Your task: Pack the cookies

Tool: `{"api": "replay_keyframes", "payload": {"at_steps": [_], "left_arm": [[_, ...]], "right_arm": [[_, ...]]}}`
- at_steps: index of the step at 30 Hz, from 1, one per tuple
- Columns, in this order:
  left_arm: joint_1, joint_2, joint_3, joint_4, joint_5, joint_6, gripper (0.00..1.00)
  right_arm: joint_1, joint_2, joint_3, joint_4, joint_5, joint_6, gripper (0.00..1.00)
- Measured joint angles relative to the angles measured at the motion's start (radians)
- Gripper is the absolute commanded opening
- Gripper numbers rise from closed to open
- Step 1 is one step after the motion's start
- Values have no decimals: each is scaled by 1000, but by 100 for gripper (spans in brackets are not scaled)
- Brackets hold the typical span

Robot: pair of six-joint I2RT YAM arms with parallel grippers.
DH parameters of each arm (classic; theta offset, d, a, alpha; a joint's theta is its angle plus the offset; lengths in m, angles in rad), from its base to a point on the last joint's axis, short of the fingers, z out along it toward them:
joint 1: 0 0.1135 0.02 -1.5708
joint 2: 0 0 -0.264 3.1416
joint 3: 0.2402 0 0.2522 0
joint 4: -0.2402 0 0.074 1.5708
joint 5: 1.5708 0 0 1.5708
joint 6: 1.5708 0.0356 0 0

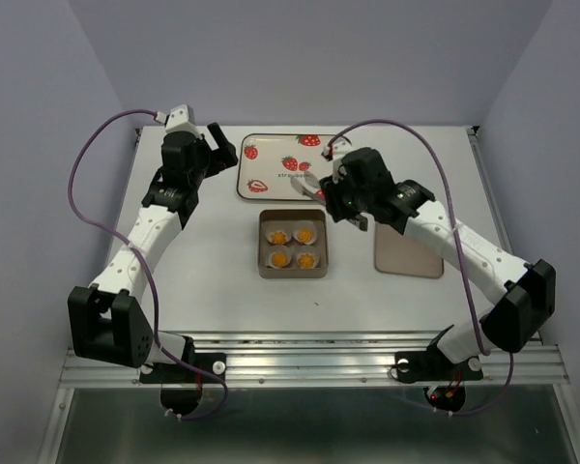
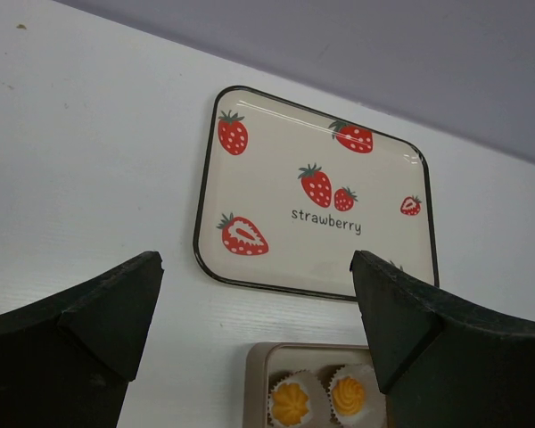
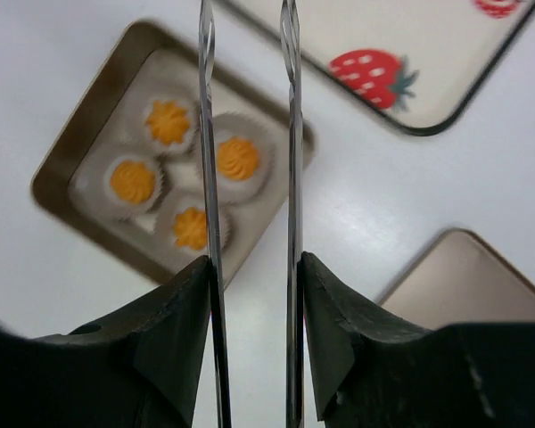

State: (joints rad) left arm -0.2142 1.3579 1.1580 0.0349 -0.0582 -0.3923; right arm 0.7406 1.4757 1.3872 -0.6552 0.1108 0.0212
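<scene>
Right gripper (image 3: 254, 267) clamps thin metal tongs (image 3: 291, 134), blades slightly apart; left gripper (image 2: 257, 263) hangs wide and empty near the strawberry tray (image 2: 276, 254). Reaching for the lid (image 3: 468, 276) with tongs in hand could rake the tin (image 3: 71, 152) and its four cookies (image 3: 169, 120) inside. Only the overhead view shows the lid whole.

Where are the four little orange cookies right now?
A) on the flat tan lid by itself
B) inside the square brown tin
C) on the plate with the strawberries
B: all four small round orange-yellow cookies sit together inside the square brown metal tin, while the cream strawberry-print tray behind it has no cookies on it.
</scene>
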Motion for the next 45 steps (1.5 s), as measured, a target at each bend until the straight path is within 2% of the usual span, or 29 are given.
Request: {"api": "replay_keyframes", "payload": {"at_steps": [6,9,15,25,35,45], "left_arm": [[0,33,23,3,0,2,99],[0,61,41,6,-3,3,99],[0,103,84,4,-6,11,99],[7,151,146,-3,-11,18,99],[8,153,148,-26,-27,16,99],[8,153,148,-33,-38,8,99]], "right_arm": [[-297,26,26,138,60,60,48],[-446,103,69,195,95,60,46],[-580,316,162,267,114,26,46],[-633,669,359,381,115,-43,46],[-636,824,417,420,87,-59,49],[-637,850,417,456,71,-53,70]]}}
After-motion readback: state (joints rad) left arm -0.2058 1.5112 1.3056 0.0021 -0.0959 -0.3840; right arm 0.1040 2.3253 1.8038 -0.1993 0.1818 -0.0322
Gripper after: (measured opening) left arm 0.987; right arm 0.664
